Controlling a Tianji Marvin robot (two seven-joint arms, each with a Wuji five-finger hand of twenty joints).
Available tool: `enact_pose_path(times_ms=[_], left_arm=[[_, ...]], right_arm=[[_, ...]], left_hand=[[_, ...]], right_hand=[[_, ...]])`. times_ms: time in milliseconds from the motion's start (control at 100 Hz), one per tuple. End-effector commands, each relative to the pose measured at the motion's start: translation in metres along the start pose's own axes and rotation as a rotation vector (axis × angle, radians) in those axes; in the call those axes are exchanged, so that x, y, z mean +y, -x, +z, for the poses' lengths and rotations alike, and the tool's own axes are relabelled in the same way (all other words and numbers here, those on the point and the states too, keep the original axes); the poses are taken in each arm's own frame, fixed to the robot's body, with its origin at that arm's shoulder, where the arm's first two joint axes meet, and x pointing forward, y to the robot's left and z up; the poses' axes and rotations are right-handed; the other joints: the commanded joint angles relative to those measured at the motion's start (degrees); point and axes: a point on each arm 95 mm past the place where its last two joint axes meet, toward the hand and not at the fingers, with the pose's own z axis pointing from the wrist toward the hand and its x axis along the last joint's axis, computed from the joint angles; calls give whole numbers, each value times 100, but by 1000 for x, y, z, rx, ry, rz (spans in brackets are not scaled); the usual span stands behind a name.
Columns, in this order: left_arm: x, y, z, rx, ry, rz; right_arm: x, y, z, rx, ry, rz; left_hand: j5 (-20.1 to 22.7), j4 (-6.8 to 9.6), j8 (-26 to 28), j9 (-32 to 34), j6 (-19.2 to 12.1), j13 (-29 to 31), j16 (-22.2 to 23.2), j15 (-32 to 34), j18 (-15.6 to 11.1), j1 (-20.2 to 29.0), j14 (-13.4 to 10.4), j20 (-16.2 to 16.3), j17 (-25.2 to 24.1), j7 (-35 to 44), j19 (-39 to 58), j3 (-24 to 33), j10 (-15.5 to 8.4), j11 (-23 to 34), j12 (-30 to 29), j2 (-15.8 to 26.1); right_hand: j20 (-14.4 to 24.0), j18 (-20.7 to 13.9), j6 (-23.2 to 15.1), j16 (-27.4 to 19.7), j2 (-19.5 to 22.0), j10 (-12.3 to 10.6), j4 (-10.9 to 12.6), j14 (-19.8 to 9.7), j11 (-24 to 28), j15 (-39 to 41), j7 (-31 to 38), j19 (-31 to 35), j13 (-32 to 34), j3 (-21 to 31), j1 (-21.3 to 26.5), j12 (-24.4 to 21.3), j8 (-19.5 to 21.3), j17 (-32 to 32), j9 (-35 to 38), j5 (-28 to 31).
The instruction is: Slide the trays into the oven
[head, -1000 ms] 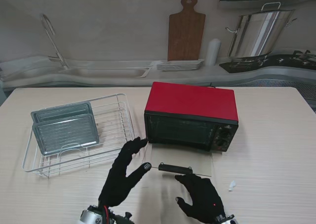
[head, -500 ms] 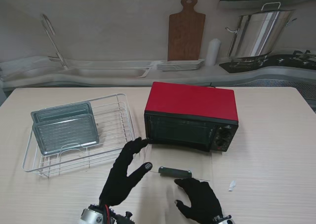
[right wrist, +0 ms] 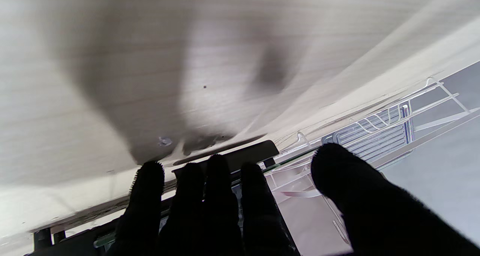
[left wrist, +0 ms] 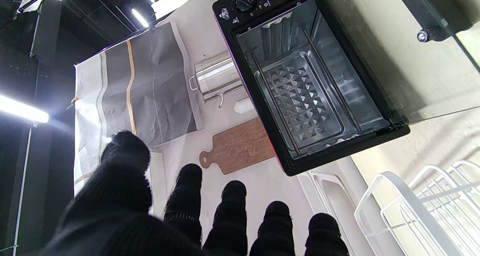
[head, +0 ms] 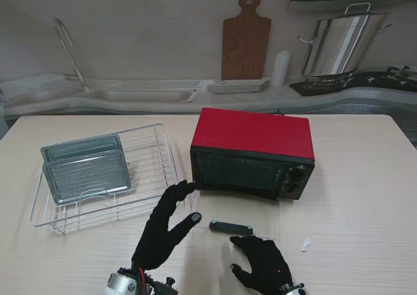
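while the right hand hangs low over the table and the left is raised higher, this is how things stand:

left hand (head: 163,230): fingers spread wide, holding nothing, palm toward the oven mouth.
right hand (head: 260,262): fingers apart, holding nothing, just nearer to me than the door handle; i cannot tell if the fingertips touch it.
oven (head: 253,153): red, beyond both hands; the glass door (head: 241,211) is folded down flat toward me.
door handle (head: 230,226): dark bar at the door's near edge, between the two hands.
oven inside (left wrist: 300,98): no pan; the embossed metal is the back wall.
trays (head: 86,171): two, leaning in the wire rack (head: 156,178), to the left of the left hand and apart from it.
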Motion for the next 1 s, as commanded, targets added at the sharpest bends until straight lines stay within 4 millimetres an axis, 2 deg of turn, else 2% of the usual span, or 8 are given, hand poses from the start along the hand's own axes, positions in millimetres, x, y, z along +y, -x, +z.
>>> enact_pose_path(times_ms=[0,230,540,990], left_arm=[[2,-3,-1,-1,15,-10],[2,-3,-1,0,14,-8],[3,-3,-1,0,15,-7],[4,2,4,-21,45,-4]], right_arm=[[-2,-1,-3,3,-24,8],[4,-7,-13,41,-3,37],[22,-18,-28,102,68,83],[71,-29,-18,121,235,193]], left_hand=[[66,98,103,-2,29,-142,2,-31,-8,66,-46,55,-51,-96,-16,44,-25,23,23,103],[75,98,103,10,33,-137,3,-29,-10,68,-56,50,-50,-98,-17,40,-26,27,23,103],[78,99,104,7,26,-136,2,-30,-13,72,-53,48,-49,-99,-13,36,-26,23,20,104],[55,99,107,-41,18,-149,1,-34,-21,70,-63,38,-49,-104,-18,27,-44,9,18,111]], right_hand=[[18,149,-4,59,98,117,237,145,19,-227,-37,17,-68,-126,-170,64,56,80,-188,-112],[21,151,-6,61,95,125,238,152,20,-221,-31,24,-57,-144,-161,63,64,85,-172,-86],[21,165,-17,69,84,129,231,162,13,-203,-34,26,-24,-153,-156,58,65,93,-130,-40],[4,206,-66,54,-10,125,206,158,-20,-233,-15,-9,4,-76,-125,45,61,76,-47,50]])
